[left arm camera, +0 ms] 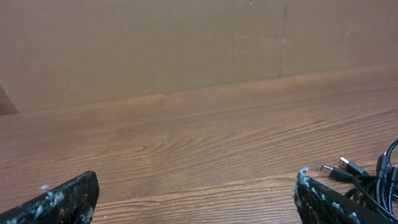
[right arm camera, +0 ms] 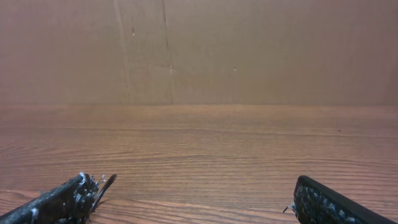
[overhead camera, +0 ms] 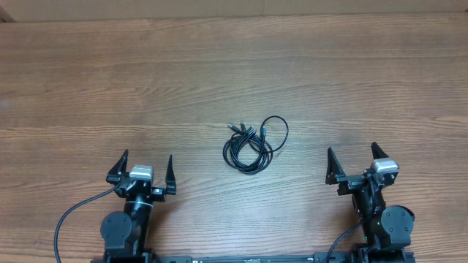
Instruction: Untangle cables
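Note:
The cables (overhead camera: 252, 144) lie as one small tangled bundle of thin black loops at the middle of the wooden table, with silver-tipped plug ends at its upper left. In the left wrist view the plugs and loops (left arm camera: 364, 177) show at the right edge, behind the right finger. My left gripper (overhead camera: 144, 169) is open and empty, near the front edge, left of the bundle; its fingers show in the left wrist view (left arm camera: 198, 193). My right gripper (overhead camera: 352, 162) is open and empty, right of the bundle; it shows in the right wrist view (right arm camera: 199, 193), where a thin dark strand sits by the left finger.
The wooden table (overhead camera: 234, 66) stretches to the back. A brown cardboard wall (left arm camera: 186, 43) stands along its far edge, also in the right wrist view (right arm camera: 249, 50). Thicker black arm cables (overhead camera: 69, 215) run by the arm bases at the front.

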